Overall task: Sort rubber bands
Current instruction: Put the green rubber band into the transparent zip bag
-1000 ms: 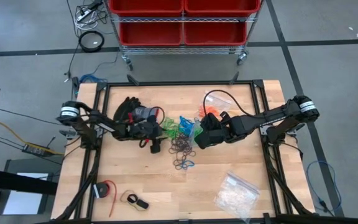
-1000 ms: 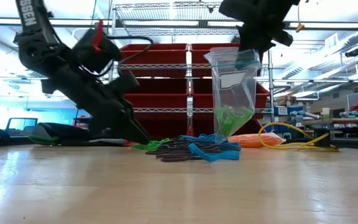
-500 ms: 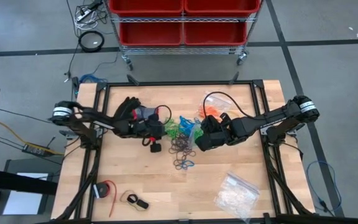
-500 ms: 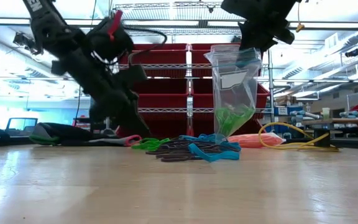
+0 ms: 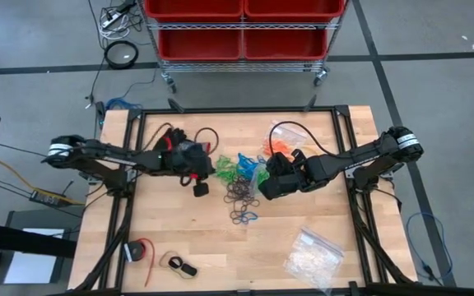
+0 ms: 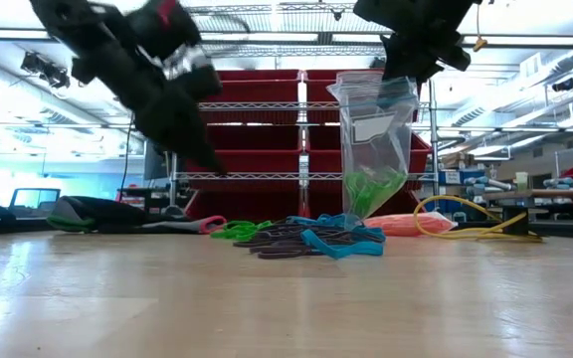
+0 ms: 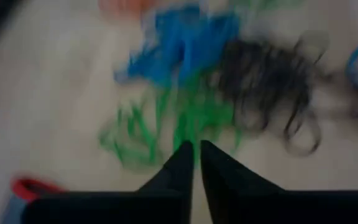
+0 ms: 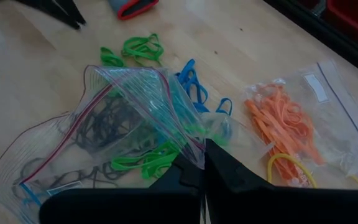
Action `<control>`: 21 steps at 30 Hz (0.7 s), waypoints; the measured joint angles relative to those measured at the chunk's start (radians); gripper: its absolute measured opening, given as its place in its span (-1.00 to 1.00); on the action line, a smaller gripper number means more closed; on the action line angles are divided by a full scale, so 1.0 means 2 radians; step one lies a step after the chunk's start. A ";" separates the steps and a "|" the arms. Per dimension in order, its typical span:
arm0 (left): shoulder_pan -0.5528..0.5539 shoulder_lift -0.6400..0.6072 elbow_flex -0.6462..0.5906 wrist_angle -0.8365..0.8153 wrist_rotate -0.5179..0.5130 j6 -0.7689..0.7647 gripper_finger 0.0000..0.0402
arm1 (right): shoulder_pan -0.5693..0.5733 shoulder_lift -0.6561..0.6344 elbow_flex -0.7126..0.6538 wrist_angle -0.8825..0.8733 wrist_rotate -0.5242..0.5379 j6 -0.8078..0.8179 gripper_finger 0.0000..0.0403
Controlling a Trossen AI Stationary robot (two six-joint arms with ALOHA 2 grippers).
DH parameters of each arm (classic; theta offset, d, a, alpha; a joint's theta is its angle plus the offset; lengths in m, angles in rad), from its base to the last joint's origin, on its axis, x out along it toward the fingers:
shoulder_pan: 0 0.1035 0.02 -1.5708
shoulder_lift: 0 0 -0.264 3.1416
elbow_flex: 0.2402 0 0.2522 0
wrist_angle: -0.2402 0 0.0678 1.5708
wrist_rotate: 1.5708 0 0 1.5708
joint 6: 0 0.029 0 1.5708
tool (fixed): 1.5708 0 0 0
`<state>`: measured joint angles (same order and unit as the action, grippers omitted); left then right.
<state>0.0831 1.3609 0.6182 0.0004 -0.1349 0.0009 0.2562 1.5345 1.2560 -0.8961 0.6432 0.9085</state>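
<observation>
Loose rubber bands lie mid-table in heaps: green [image 5: 225, 170], blue [image 5: 245, 167] and black [image 5: 241, 197]. My left gripper [image 6: 207, 167] hangs in the air left of them, slanting down at the green ones [image 7: 185, 124]. Its fingertips [image 7: 196, 152] stand almost together. My right gripper [image 6: 406, 75] is shut on a clear zip bag [image 6: 371, 139] with green bands [image 8: 148, 165] in its bottom. Orange bands [image 8: 288, 118] lie in a second clear bag. My left gripper shows only a thin slit between its tips; the wrist view is blurred, and I cannot tell whether a green band is caught there. My right gripper pinches one wall of the zip bag at its mouth edge [image 8: 194, 149], coming slantwise from above. The bag hangs upright below the fingers with its mouth gaping.
A yellow cable [image 6: 466, 227] loops beside the orange bag. A black glove [image 5: 167, 141] lies at the far left. A bag of whitish pieces [image 5: 311, 255], a red roll [image 5: 141, 251] and a small black part [image 5: 183, 267] lie near the front edge.
My left gripper has risen from the table beside the green bands and drawn a little toward the table's left edge, tipping more steeply. The right gripper and its bag have kept still.
</observation>
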 joint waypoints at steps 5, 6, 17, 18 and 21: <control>0.002 0.059 -0.001 -0.004 -0.004 -0.018 -0.43 | 0.002 0.000 0.000 0.003 0.000 -0.001 -1.00; 0.002 0.069 -0.001 0.003 -0.007 -0.019 -0.36 | 0.002 0.000 0.000 0.003 0.000 -0.001 -1.00; 0.015 0.141 0.000 0.099 -0.008 -0.017 -0.10 | 0.003 0.000 0.000 0.005 0.000 -0.006 -1.00; 0.016 0.142 0.000 0.098 -0.007 -0.018 -0.16 | 0.003 0.000 0.000 0.005 0.000 -0.006 -1.00; 0.017 0.140 0.000 0.090 -0.004 -0.016 -0.46 | 0.003 0.000 0.000 0.005 0.000 -0.006 -1.00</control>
<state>0.1169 1.6405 0.6175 0.1802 -0.1419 -0.0313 0.2626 1.5349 1.2564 -0.8858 0.6432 0.8958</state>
